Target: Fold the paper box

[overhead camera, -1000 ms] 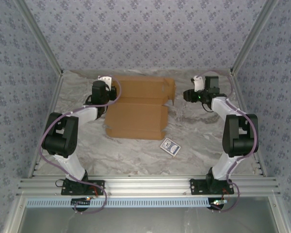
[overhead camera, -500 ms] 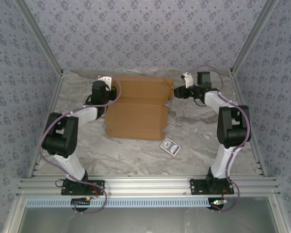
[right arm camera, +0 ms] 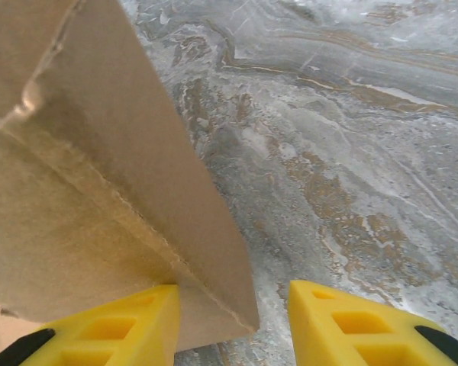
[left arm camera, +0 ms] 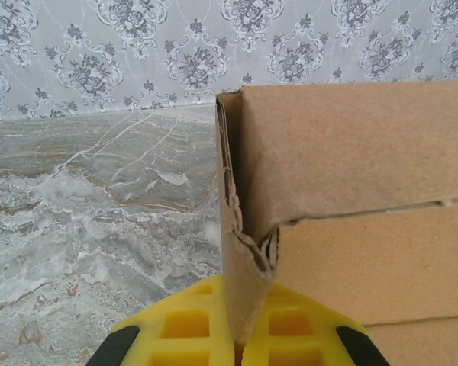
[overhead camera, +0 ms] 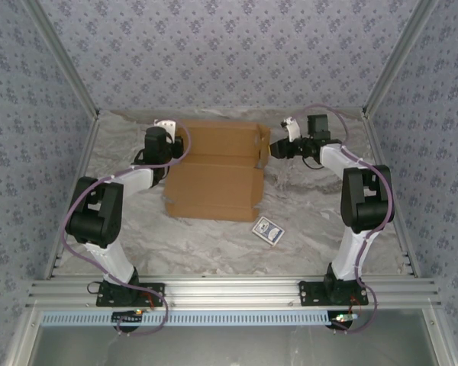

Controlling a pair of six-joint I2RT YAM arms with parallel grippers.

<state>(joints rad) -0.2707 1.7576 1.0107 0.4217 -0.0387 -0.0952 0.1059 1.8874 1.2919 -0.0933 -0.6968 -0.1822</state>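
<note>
Left claw (left arm camera: 240, 339) is clamped shut on the left edge of the paper box (overhead camera: 214, 171), with the cardboard squeezed thin between its yellow pads (left arm camera: 187, 328). Right claw (right arm camera: 233, 320) stands about half open at the opposite edge. A raised side flap (right arm camera: 99, 175) leans on its left finger (right arm camera: 114, 324), the flap's corner poking into the gap, and nothing is gripped there yet. The box spans the space between the two claws as a brown sheet, partly lifted at the far end and flat toward the arm bases.

The biggest risk, as I judge it, is the whole sheet sliding or swivelling on the smooth marbled table (overhead camera: 320, 221) if the right claw shoves the flap inward, since only the left claw's pinch anchors it. Next, the edge looks crumpled and frayed just ahead of the left pads, so a sideways tug could tear it. A smaller risk is the right claw closing on the corner alone, which could bend the tip instead of the crease, or let it slip out.

Patterned walls (overhead camera: 229, 53) rise beyond both claws, well apart from them. A small blue card (overhead camera: 268, 229) lies on the table on the base side of the right claw, near the box's near right corner but not touching it. Nothing stands between either claw and the cardboard.
</note>
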